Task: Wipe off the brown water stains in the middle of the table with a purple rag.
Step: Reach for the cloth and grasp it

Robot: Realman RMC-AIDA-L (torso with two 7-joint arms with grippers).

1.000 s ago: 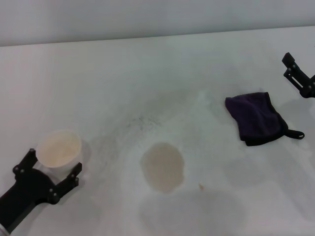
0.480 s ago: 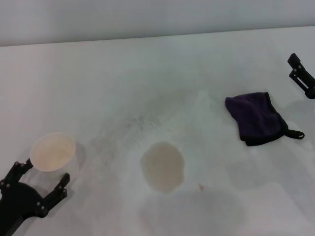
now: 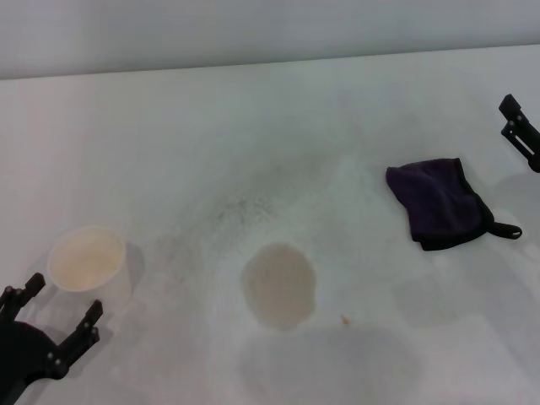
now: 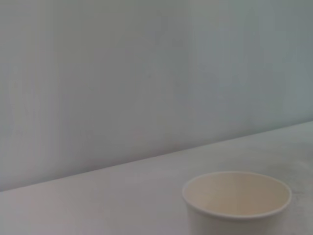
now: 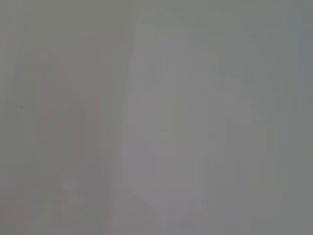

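Observation:
A pale tan-brown roundish water stain [image 3: 279,284] lies flat in the middle of the white table [image 3: 270,126]. The dark purple rag [image 3: 437,202] with black edging and a small loop lies folded to the right of it. My left gripper [image 3: 52,316] is open and empty at the front left, just clear of a white paper cup [image 3: 89,263]. My right gripper [image 3: 519,131] shows only partly at the right edge, beyond the rag and apart from it. The right wrist view shows only a plain grey surface.
The white paper cup stands upright at the front left, and also shows in the left wrist view [image 4: 238,200]. Faint grey speckled smudges [image 3: 240,207] spread behind the stain. A grey wall [image 3: 253,34] runs along the table's far edge.
My left gripper has drawn back toward the front left, leaving the cup standing free. My right gripper has slid further right, toward the edge of view.

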